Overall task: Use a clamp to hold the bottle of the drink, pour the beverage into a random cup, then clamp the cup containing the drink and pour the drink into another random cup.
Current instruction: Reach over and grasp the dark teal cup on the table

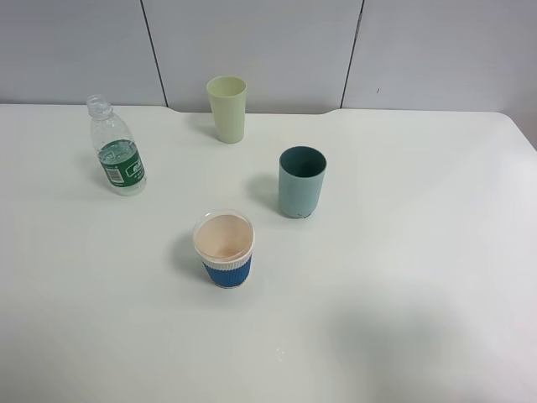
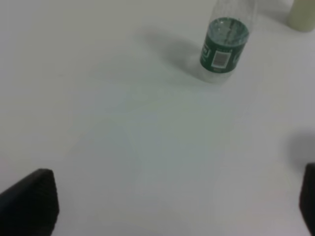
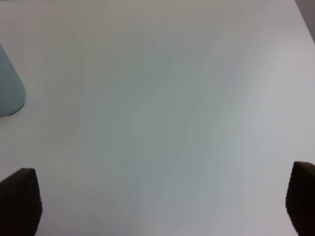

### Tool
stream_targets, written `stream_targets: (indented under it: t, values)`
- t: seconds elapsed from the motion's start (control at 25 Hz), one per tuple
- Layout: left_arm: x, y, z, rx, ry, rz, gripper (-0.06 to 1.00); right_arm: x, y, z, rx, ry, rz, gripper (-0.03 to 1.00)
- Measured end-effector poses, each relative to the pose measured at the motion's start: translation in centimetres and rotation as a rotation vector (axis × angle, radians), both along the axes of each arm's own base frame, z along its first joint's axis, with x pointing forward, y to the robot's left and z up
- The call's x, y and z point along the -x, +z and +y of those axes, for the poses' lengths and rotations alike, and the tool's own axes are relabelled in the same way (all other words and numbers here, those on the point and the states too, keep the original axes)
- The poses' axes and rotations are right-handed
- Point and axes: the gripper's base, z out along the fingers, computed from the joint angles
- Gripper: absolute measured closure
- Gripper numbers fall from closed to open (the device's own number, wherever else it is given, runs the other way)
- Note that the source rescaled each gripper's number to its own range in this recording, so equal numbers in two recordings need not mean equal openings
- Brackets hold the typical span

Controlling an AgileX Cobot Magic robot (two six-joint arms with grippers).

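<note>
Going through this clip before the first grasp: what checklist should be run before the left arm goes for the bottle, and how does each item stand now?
1. Water bottle upright and standing free: ok.
2. Left gripper fingers wide apart, nothing between them: ok.
3. Right gripper fingers wide apart, nothing held: ok.
4. Teal tumbler upright, mouth up: ok.
5. Blue-banded cup upright and apart from the teal tumbler: ok.
6. Water bottle already opened for pouring: cannot tell.

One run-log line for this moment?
bottle: upright, ungrasped | teal cup: upright | left gripper: open | right gripper: open | pour: pending
</note>
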Motion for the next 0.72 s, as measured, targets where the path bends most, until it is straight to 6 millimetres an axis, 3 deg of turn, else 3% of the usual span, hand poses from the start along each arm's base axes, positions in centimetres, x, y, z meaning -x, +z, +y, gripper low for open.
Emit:
stream_targets:
  t: [0.72]
  values:
    - [0.0, 0.0, 0.0, 0.0, 0.0, 0.0, -0.05, 0.0, 0.0, 0.0, 0.0, 0.0, 0.0, -0.03]
